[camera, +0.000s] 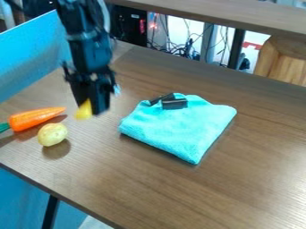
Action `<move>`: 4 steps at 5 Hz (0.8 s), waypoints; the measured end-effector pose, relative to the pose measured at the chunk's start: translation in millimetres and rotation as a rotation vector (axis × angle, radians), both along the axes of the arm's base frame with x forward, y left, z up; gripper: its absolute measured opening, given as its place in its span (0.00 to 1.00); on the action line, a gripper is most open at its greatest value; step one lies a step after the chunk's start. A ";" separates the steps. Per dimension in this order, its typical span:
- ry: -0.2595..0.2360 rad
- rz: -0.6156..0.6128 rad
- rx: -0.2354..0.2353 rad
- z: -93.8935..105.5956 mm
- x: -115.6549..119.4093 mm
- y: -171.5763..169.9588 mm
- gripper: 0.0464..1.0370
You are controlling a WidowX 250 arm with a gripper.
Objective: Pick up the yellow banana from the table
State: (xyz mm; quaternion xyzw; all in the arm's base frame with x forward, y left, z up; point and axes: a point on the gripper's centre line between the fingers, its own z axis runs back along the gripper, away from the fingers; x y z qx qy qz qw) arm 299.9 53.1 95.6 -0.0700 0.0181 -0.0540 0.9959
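Lying at far left on the table (251,183), an orange carrot (37,118), with the green end cut off by the edge of the view. Resting just in front, a pale yellow potato (53,134), rounded and smooth. To the right, hanging point-down over the table on a black arm (88,47), the end effector (92,106), seemingly clamped on a small yellow piece (83,110) at the tips, above the wood and near the tip of the carrot. Appears narrow at the top and broader below, with the lower part free. Probably light, judging by the small size, and likely firm, smooth and hard to break, rather like a toy. Could slip downward or twist under a shallow pinch, especially if held only by the narrow end. Best gripped across the thicker middle, with even, moderate pressure on opposite sides; too blurred to tell how deep the present hold runs. At centre, well apart from the potato, a folded turquoise cloth (179,129), soft and limp by the look of it, best pinched at a corner or folded edge. Resting on the far part of the cloth, small black pieces (174,103), seemingly stiff and best taken across the narrow sides.
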 end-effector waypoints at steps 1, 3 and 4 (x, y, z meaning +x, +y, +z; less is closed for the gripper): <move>-0.059 0.033 0.012 20.8 29.9 12.1 0.41; 0.033 0.067 0.057 -18.3 70.5 34.0 0.41; 0.087 0.078 0.080 -33.9 74.5 39.8 0.41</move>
